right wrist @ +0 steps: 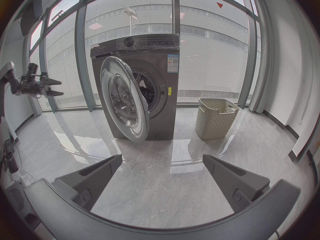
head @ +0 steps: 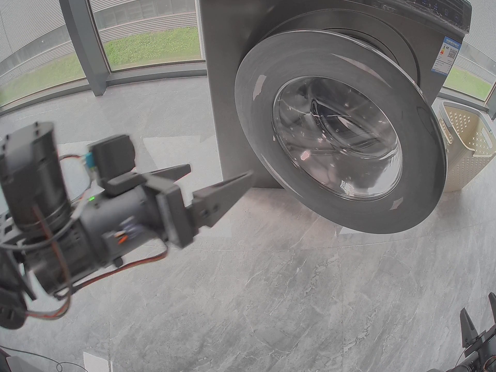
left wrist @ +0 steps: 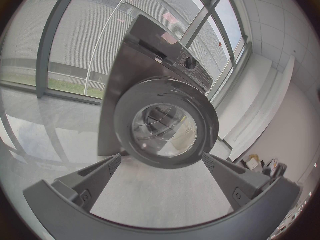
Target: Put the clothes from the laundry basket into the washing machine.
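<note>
A grey front-loading washing machine (head: 232, 52) stands ahead, its round glass door (head: 338, 130) swung part open. In the right wrist view dark clothes (right wrist: 147, 92) lie inside the drum behind the door (right wrist: 125, 99). A cream laundry basket (head: 467, 143) stands on the floor beside the machine's right side; the basket (right wrist: 216, 118) looks empty from the right wrist view. My left gripper (head: 217, 179) is raised at the left, open and holding nothing, pointing at the door (left wrist: 165, 122). My right gripper (right wrist: 161, 160) is low at the right, open, well back from the machine.
Grey marble floor (head: 289, 295) spreads wide between me and the machine. Tall windows with dark frames (head: 80, 32) run behind it. A white wall (right wrist: 290, 67) and baseboard close off the right side.
</note>
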### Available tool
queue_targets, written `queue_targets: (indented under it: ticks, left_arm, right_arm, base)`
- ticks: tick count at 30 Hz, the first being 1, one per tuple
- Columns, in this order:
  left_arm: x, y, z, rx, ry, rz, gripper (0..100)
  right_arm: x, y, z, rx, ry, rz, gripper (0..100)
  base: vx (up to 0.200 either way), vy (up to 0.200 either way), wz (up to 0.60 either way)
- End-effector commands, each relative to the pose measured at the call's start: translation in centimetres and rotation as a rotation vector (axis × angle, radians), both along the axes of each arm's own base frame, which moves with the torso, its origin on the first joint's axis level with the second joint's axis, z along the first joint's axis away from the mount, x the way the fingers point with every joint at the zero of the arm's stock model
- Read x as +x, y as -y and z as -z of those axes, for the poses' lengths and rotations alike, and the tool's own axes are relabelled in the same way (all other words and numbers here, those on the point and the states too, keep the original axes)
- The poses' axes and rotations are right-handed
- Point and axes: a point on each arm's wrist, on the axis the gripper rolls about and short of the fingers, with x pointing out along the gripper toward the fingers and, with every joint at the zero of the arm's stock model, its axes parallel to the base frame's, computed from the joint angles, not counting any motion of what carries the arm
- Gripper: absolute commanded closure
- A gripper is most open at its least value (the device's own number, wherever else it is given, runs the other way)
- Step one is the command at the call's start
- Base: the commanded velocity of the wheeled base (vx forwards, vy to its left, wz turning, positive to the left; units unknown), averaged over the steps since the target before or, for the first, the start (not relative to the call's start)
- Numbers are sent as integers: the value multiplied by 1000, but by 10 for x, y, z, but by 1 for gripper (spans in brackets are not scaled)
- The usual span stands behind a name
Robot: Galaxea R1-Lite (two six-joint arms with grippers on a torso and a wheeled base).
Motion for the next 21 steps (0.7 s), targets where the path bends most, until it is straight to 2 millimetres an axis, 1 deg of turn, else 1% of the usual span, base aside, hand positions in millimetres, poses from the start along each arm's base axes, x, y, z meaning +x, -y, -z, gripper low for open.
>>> queue_targets:
  ticks: [1, 3, 5, 10, 13, 14, 16, 19, 21]
  left_arm:
    - [-107, -117, 46, 56, 173, -94, 0]
    - [-113, -124, 52, 58, 179, -112, 0]
    - [-124, -134, 64, 59, 190, -138, 0]
    - [-141, -147, 76, 60, 222, -227, 0]
    - [-155, -155, 87, 64, 237, -309, 0]
    - [-156, -156, 89, 65, 236, -317, 0]
    - [-167, -160, 100, 69, 225, -347, 0]
    - [-177, -164, 119, 81, 195, -373, 0]
    - [-184, -165, 132, 84, 201, -423, 0]
  right_arm:
    - [-1, 0, 3, 0, 8, 0, 0]
    - [-1, 0, 3, 0, 8, 0, 0]
    - [-1, 0, 3, 0, 8, -1, 0]
    - [-1, 0, 3, 0, 8, 0, 0]
    - [-1, 0, 3, 0, 8, 0, 0]
    - [-1, 0, 3, 0, 8, 0, 0]
    - [-1, 0, 3, 0, 8, 0, 0]
    - [-1, 0, 3, 0, 8, 0, 0]
    - [-1, 0, 3, 0, 8, -1, 0]
  base:
    - [0, 0, 0]
    - [0, 0, 0]
    - [0, 0, 0]
    - [0, 0, 0]
    - [0, 0, 0]
    - [0, 0, 0]
    - [0, 0, 0]
    - [0, 0, 0]
    - [0, 0, 0]
